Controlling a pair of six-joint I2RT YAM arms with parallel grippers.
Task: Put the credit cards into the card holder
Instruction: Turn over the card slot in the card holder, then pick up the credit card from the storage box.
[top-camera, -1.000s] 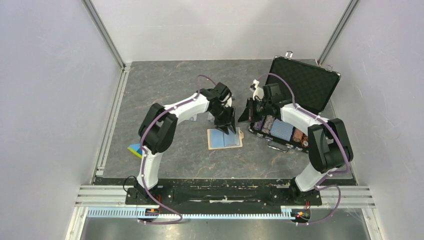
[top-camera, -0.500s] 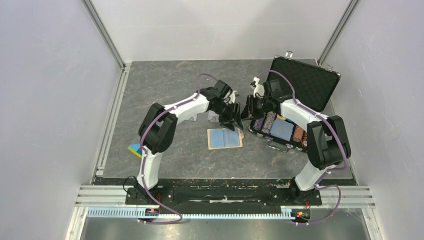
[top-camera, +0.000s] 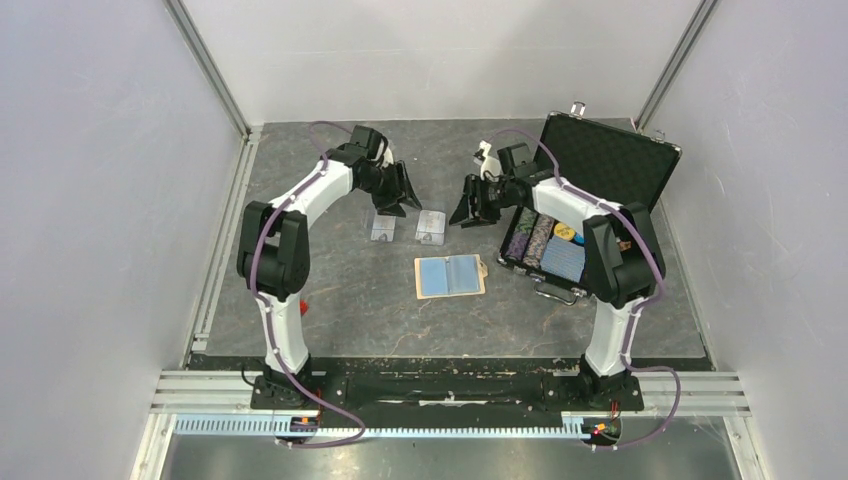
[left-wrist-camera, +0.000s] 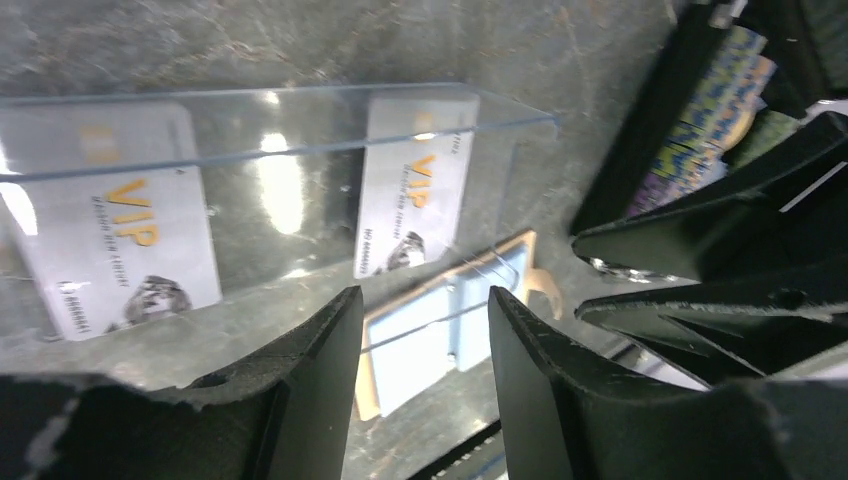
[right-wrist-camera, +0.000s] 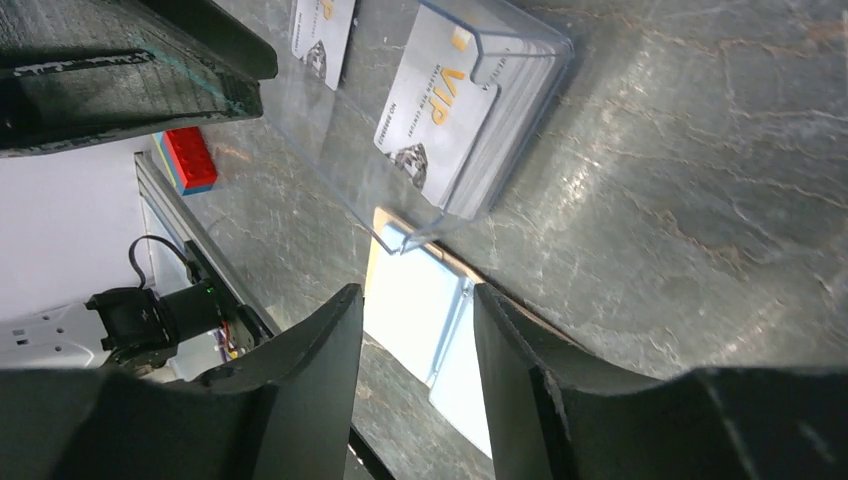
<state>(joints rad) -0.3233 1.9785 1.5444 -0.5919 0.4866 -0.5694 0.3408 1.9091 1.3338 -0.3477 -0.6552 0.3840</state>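
Two pale grey-white credit cards (top-camera: 382, 228) (top-camera: 431, 227) marked VIP sit in clear plastic stands on the table, side by side. In the left wrist view they show as a left card (left-wrist-camera: 120, 240) and a right card (left-wrist-camera: 415, 205). The tan card holder (top-camera: 449, 275) lies open in front of them, its light blue pockets up. My left gripper (top-camera: 398, 195) is open and empty just behind the left card. My right gripper (top-camera: 468, 208) is open and empty to the right of the right card (right-wrist-camera: 435, 105). The holder also shows between my jaws in both wrist views (left-wrist-camera: 440, 335) (right-wrist-camera: 420, 320).
An open black case (top-camera: 600, 165) with poker chips stands at the right, close to my right arm. A red block (right-wrist-camera: 190, 160) lies near the table's left front. Metal rails run along the left and near edges.
The left gripper has pulled back from over the card holder toward the far side. The left arm swung left. The two cards in their stands now show uncovered.
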